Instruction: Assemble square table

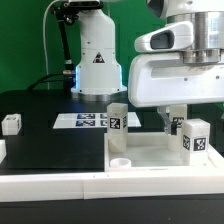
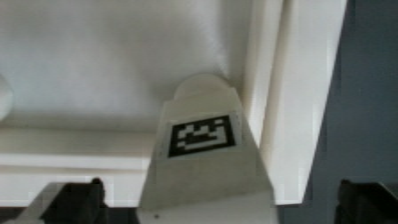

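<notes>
The square table's white slab [image 1: 160, 158] lies flat at the front of the exterior view, with a round socket [image 1: 120, 160] near its left corner. One tagged leg post [image 1: 117, 117] stands upright at the slab's back left. Another [image 1: 196, 135] stands at the right. My gripper [image 1: 173, 117] hangs over the slab's right side, and part of it hides a third post [image 1: 179, 124]. In the wrist view a tagged post [image 2: 203, 140] rises between my dark fingertips [image 2: 80, 203]. The gripper [image 2: 222, 205] is open, with a gap on each side of the post.
A small tagged leg post [image 1: 12, 123] lies alone on the black worktop at the exterior view's left. The marker board [image 1: 85, 120] lies flat behind the slab. The robot's white base [image 1: 97, 60] stands at the back centre. A slab edge [image 2: 294, 60] runs beside the post.
</notes>
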Robot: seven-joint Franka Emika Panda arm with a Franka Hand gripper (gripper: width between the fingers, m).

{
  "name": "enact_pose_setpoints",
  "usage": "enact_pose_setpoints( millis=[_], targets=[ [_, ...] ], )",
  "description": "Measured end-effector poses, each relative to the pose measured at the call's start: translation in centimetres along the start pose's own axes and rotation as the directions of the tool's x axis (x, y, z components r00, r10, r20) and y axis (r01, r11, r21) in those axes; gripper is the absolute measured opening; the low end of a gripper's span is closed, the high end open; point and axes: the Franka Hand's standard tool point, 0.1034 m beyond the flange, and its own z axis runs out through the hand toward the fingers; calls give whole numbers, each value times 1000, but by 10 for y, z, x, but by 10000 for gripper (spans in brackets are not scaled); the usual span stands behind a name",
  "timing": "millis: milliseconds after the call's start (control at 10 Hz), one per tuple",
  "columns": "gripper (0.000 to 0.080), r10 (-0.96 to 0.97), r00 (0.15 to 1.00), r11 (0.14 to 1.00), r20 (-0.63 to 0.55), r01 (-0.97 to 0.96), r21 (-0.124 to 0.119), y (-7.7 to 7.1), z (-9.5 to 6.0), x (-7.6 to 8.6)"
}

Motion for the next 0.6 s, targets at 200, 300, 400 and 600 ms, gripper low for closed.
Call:
enact_pose_setpoints(
  millis=[200,300,400,600],
  targets=[
    [638,-25,1000,1000,-1,25,-7,1,0,0],
    [468,-24,1000,1000,0,24,-7,1,0,0],
    [288,-24,1000,1000,-1,24,-7,1,0,0],
    [290,-20,1000,1000,-1,20,-7,1,0,0]
  ],
)
